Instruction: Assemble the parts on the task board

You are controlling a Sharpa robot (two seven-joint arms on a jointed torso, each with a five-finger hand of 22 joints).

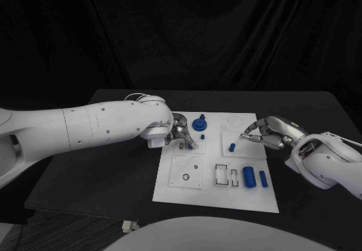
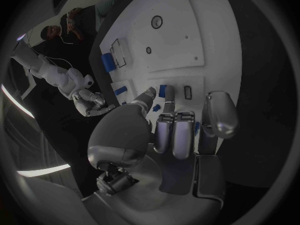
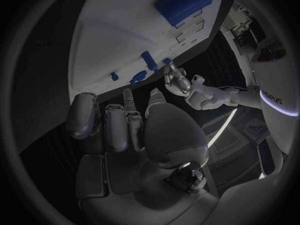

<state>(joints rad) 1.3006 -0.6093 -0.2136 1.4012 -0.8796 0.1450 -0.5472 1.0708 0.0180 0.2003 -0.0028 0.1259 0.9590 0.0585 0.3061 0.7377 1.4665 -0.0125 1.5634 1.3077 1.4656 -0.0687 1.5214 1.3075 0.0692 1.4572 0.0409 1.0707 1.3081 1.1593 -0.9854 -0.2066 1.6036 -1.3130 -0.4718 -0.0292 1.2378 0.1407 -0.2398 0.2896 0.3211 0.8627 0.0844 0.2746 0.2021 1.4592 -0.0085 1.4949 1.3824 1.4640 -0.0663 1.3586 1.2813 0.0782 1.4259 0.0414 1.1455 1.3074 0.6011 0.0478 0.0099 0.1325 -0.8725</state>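
Lying in the middle of the black bench [image 1: 105, 172], the white task board [image 1: 215, 201] carries several small blue parts. A round knobbed part [image 1: 199, 124] stands near its far edge, with a tiny peg [image 1: 202, 137] just on the near side of it. A short part [image 1: 232, 147] sits on the raised square at the right, and two longer parts [image 1: 248, 177] [image 1: 262, 178] lie side by side toward the near right corner, beside a row of rectangular slots [image 1: 221, 175].

The left hand [image 1: 178, 134] hovers over the far left part of the board, its fingers [image 2: 175, 132] curled downward close to a small blue part [image 2: 162, 90]; whether it pinches anything cannot be told. The right hand [image 1: 269, 134] hangs at the board's right edge, fingers [image 3: 127, 122] bent inward with thumb and fingertips close together near the short part; no part is seen in its grasp, though this too cannot be settled.
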